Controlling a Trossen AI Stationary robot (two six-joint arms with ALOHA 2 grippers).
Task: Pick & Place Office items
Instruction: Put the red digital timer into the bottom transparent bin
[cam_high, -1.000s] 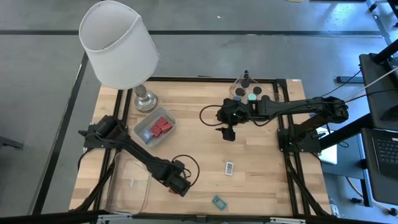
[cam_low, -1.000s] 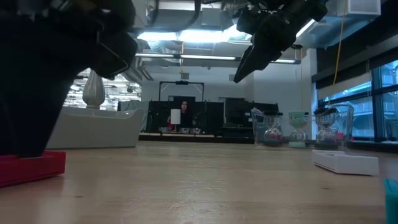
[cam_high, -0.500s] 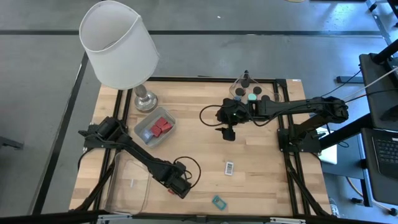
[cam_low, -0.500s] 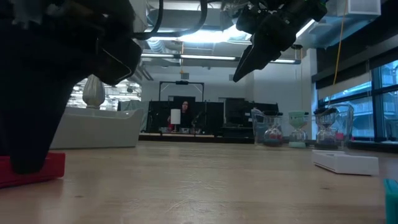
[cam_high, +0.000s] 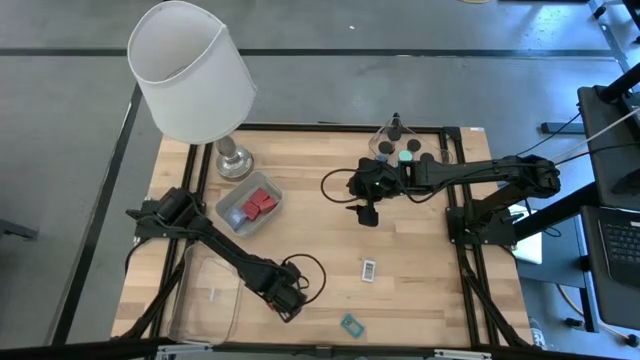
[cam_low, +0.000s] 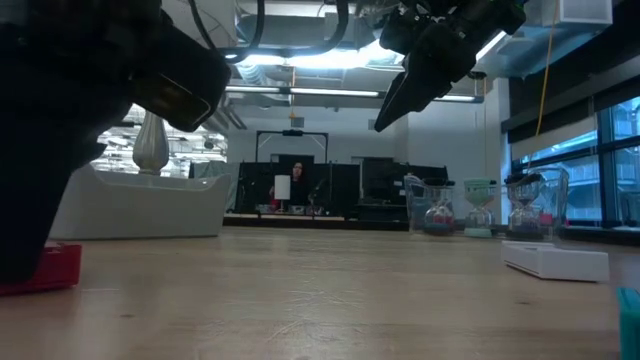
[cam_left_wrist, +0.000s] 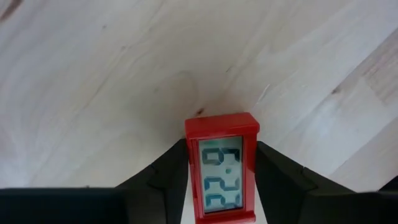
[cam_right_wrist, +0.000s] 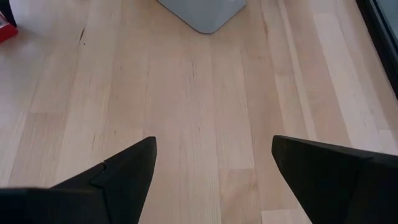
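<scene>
- Left tool (cam_left_wrist: 221, 177) is sitting low at the near edge of the worktop (cam_high: 420, 250), its two dark fingers (cam_left_wrist: 168, 171) pressing against both sides of a small red clock (cam_left_wrist: 222, 167) with a grey digit display; the clock is lying on the wood between them.
- Seen from above, that left tool (cam_high: 287, 303) is lying just beside a clear plastic tray (cam_high: 205, 290) at the near left corner, and the red piece is hidden under it.
- Seen from table height, only a red corner (cam_low: 45, 270) of the clock is showing beneath the dark bulk of the left arm.
- Right tool (cam_right_wrist: 211, 165) is hanging above the middle of the worktop with its fingers spread wide and nothing between them; bare wood is lying below it.
- Three red blocks (cam_high: 258, 204) are resting in a grey tray (cam_high: 232, 212) near the foot of the white-shaded lamp (cam_high: 190, 70).
- Dark round caps with coloured tops (cam_high: 405, 153) are sitting in a clear tray at the far right, just beyond the right arm.
- A white-labelled bit (cam_high: 368, 269) and a teal piece (cam_high: 350, 324) are lying loose on the wood, right of the left tool.
</scene>
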